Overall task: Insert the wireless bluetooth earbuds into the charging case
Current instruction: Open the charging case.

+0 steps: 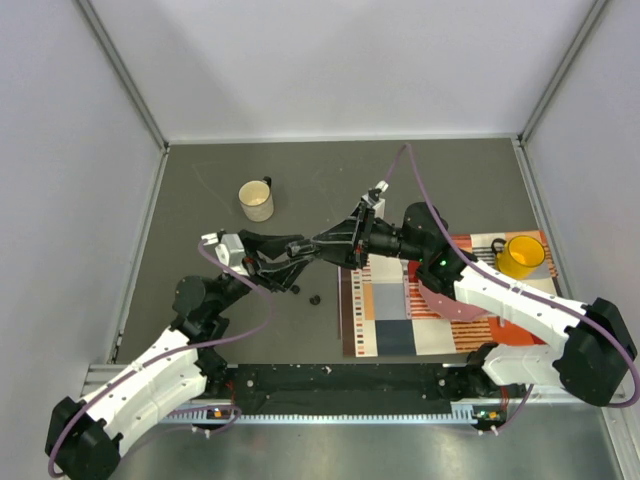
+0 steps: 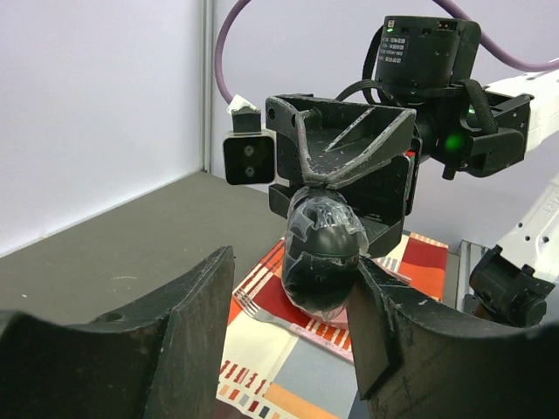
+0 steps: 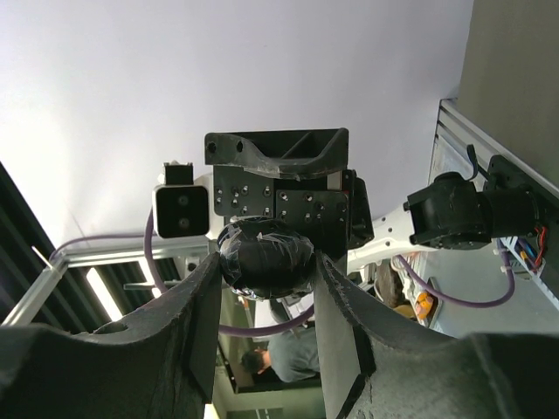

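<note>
The charging case (image 3: 266, 257) is a black oval wrapped in clear tape, held in the air over the middle of the table. My right gripper (image 3: 266, 292) is shut on it, with both fingers against its sides. My left gripper (image 2: 293, 327) faces it from the opposite side, open. The case (image 2: 321, 253) hangs just beyond its fingertips, brushing the right finger (image 2: 393, 323) and well apart from the left one. From above, the two grippers meet tip to tip near the case (image 1: 311, 246). One tiny black earbud (image 1: 314, 299) lies on the dark table below, and another small black piece (image 1: 294, 289) lies to its left.
A cream mug (image 1: 256, 200) stands at the back left. A patterned placemat (image 1: 385, 325) lies right of centre, with a pink plate (image 1: 440, 300), a fork (image 2: 262, 312) and a yellow mug (image 1: 520, 257) on it. Grey walls enclose the table.
</note>
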